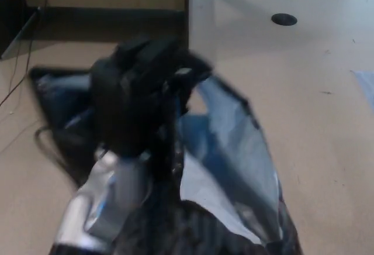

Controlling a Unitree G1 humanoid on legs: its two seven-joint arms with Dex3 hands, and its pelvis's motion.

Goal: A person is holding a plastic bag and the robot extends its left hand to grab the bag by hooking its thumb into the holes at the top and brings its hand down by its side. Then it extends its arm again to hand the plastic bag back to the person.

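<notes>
My left hand [140, 94] is raised in the middle of the head view, black and motion-blurred, on its silver forearm [111, 196]. The plastic bag [234, 161], dark and bluish with a shiny surface, hangs from it and spreads out to both sides, covering much of the floor below. The hand is shut on the bag's top; the thumb and the bag's holes are too blurred to make out. No person shows. My right hand is out of view.
A beige floor [315, 120] fills the scene. A grey partition [200, 15] stands at the top centre with a dark baseboard [111, 16] to its left. A black round floor socket [284, 19] lies top right. Thin cables [14, 73] run at left.
</notes>
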